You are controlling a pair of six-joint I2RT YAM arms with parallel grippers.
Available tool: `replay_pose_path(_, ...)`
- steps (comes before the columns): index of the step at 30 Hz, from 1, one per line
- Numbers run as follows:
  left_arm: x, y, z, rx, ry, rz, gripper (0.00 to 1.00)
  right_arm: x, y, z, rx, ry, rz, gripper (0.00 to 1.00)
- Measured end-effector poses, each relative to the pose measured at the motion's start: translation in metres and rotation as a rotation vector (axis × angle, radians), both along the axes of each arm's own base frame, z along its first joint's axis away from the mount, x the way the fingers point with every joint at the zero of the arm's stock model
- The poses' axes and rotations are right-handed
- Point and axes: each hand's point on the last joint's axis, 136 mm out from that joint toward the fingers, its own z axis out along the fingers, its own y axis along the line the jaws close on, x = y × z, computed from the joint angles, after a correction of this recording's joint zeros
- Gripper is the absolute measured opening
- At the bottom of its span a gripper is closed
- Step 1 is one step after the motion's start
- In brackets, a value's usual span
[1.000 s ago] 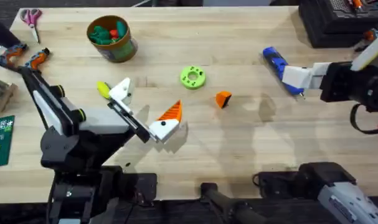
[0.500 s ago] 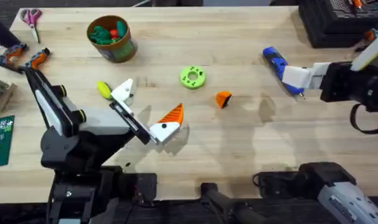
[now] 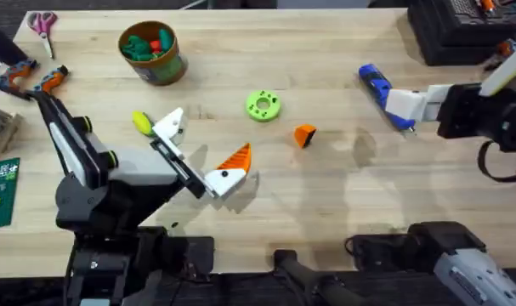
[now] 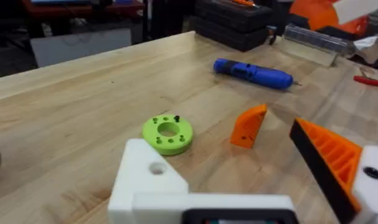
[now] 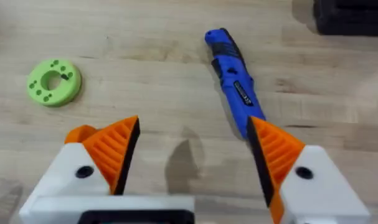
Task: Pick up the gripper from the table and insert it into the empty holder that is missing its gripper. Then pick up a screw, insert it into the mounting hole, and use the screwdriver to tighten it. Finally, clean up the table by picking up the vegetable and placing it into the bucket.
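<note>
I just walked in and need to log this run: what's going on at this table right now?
Two robot arms are at a wooden table, and neither holds anything. The left gripper is open; one of its fingers is a plain white holder missing its orange tip. That loose orange gripper lies mid-table beside a green disc. The right gripper is open over the blue screwdriver. The yellow-green vegetable lies outside the bucket.

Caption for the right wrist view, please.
Open right end effector hovers over the blue screwdriver, green disc nearby.
</note>
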Motion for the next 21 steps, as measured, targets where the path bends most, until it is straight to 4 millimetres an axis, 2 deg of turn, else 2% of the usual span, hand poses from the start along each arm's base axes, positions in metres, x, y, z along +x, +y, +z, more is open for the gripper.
replay_pose_path(7,-0.009,-0.008,-0.001,0.025,-0.026,-0.072,0.985,0.002,0.009,0.002,0.059,-0.008,0.018,0.992)
replay_pose_path(11,-0.013,-0.011,-0.001,0.028,-0.029,-0.101,0.985,0.004,0.027,-0.007,0.103,0.045,0.078,0.990)
replay_pose_path(12,-0.014,-0.011,-0.001,0.029,-0.030,-0.106,0.985,0.004,0.035,-0.012,0.110,0.074,0.105,0.989)
replay_pose_path(13,-0.015,-0.012,-0.001,0.030,-0.032,-0.113,0.985,0.006,0.058,-0.023,0.111,0.153,0.189,0.990)
replay_pose_path(14,-0.015,-0.012,-0.001,0.030,-0.032,-0.114,0.985,0.007,0.067,-0.026,0.108,0.179,0.223,0.989)
replay_pose_path(21,-0.015,-0.013,-0.001,0.030,-0.032,-0.117,0.985,0.008,0.130,-0.032,0.034,0.329,0.460,0.990)
